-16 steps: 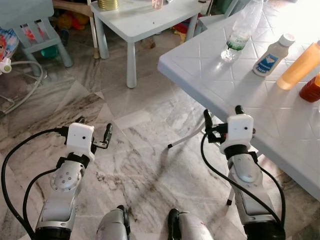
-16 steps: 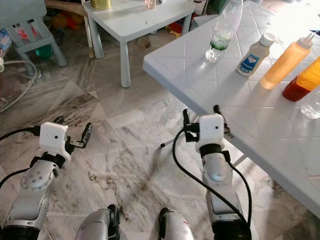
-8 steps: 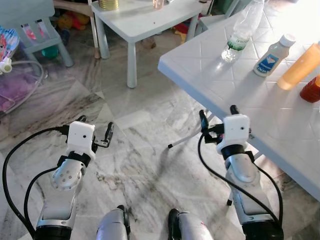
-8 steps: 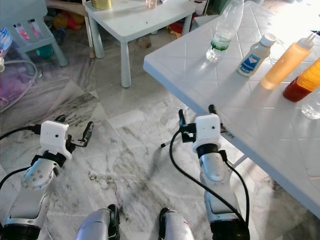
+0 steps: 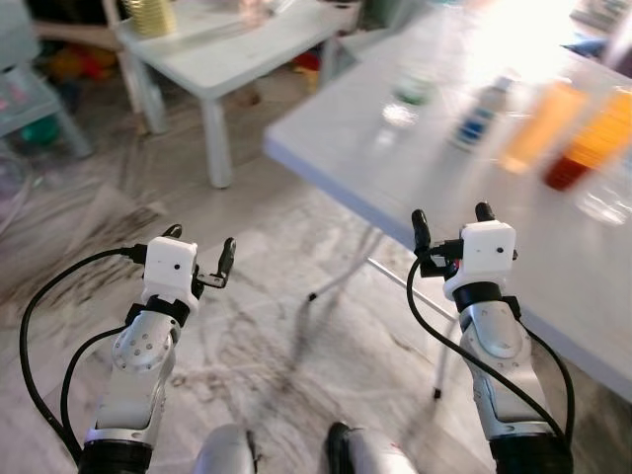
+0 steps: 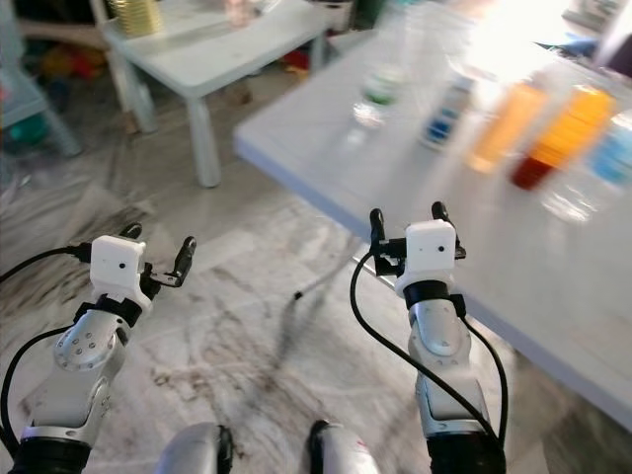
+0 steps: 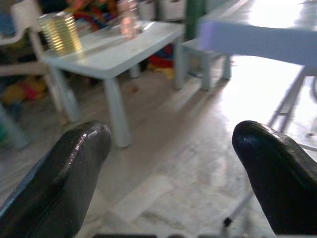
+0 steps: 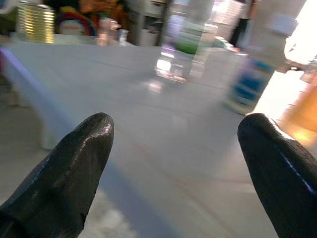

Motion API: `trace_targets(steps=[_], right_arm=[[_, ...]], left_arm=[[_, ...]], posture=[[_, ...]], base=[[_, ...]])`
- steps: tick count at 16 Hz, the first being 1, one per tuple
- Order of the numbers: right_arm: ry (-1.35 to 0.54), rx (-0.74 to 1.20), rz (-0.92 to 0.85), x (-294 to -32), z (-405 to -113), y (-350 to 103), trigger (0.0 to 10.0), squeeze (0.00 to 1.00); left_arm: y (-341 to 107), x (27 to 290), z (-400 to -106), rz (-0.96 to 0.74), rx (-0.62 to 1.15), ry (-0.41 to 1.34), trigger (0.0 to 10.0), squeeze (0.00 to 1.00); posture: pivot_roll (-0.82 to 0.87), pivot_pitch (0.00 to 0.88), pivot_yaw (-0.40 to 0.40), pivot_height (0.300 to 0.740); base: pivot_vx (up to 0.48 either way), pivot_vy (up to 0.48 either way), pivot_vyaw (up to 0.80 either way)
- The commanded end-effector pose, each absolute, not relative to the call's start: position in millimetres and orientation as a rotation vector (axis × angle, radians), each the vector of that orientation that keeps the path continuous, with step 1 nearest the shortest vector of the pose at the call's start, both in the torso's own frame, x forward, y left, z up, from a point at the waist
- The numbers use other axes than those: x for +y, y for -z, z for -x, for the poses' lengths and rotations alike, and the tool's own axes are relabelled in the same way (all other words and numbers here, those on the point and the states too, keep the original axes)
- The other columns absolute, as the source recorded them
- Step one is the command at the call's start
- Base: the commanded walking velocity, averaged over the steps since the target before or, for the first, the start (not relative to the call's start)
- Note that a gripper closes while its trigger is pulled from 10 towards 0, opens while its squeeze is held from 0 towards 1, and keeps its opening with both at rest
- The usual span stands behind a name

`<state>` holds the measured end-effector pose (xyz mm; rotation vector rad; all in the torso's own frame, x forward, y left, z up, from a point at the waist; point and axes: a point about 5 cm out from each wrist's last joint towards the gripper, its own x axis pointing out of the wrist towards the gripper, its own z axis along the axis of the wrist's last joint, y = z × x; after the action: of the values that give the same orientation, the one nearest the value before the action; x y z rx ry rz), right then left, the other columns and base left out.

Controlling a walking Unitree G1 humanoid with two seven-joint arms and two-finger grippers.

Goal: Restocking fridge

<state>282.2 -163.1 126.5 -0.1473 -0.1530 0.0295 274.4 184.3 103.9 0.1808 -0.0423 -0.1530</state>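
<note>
While both arms are raised in front of the body, each end effector stands wide and holds nothing. Right end effector (image 5: pixel 449 213): its two black fingers (image 8: pixel 74 168) are spread well apart, at the near edge of the large white surface (image 5: pixel 612 286), with the fingertips raised above that edge. Left end effector (image 5: pixel 200 249): its fingers (image 7: pixel 69 173) are likewise spread wide, above the marbled floor (image 5: pixel 286 326) and well apart from the surface.

Task items stand in a row along the far part of the large surface; all are blurred in the head views. From the far corner toward the right edge: a clear water bottle (image 5: pixel 403 97) with a green label, nearest the corner; a small white bottle (image 5: pixel 481 111) with a blue label, beside it; an orange squeeze bottle (image 5: pixel 534 124); a red-and-orange bottle (image 5: pixel 587 148); and a clear container (image 5: pixel 610 200) at the right side, too blurred to identify. In the right wrist view the water bottle (image 8: pixel 184 42) and the white bottle (image 8: pixel 250 84) appear between the spread fingers, beyond the fingertips.

Beyond the floor stands a small white table (image 5: pixel 232 59), carrying a yellow ribbed jar (image 5: pixel 151 15) near its far left corner.
</note>
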Motion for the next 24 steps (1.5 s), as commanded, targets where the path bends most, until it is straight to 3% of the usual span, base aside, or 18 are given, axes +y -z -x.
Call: trace_targets(steps=[1, 5, 8, 17, 24], right_arm=[[-0.049, -0.190, 0.160, -158.3, -283.9, -133.4, 10.0, 0.00], [-0.033, -0.211, 0.163, -160.6, -287.7, -137.7, 10.0, 0.00], [-0.022, -0.226, 0.164, -162.2, -293.1, -142.6, 10.0, 0.00], [-0.044, -0.218, 0.157, -157.1, -286.3, -140.5, 10.0, 0.00], [-0.060, -0.242, 0.172, -156.7, -286.1, -144.7, 10.0, 0.00]], left_arm=[[-101.7, 191.9, -272.9, -0.170, -0.035, 0.123, 10.0, 0.00], [-105.6, 198.8, -283.2, -0.114, -0.030, 0.111, 10.0, 0.00], [-117.3, 203.2, -290.5, -0.106, -0.049, 0.107, 10.0, 0.00], [-102.1, 188.1, -270.9, 0.012, -0.007, 0.079, 10.0, 0.00], [-113.7, 185.1, -279.9, 0.036, -0.054, 0.085, 10.0, 0.00]], posture=[[0.04, 0.176, -0.067, 0.740], [0.04, 0.156, -0.071, 0.740], [0.06, 0.153, -0.066, 0.740], [0.03, 0.152, -0.076, 0.740], [0.03, 0.160, -0.071, 0.740]], base=[[0.304, 0.371, 0.00], [0.283, 0.388, 0.00], [0.084, 0.366, -0.80], [0.000, 0.000, -0.80], [0.265, 0.000, 0.00]])
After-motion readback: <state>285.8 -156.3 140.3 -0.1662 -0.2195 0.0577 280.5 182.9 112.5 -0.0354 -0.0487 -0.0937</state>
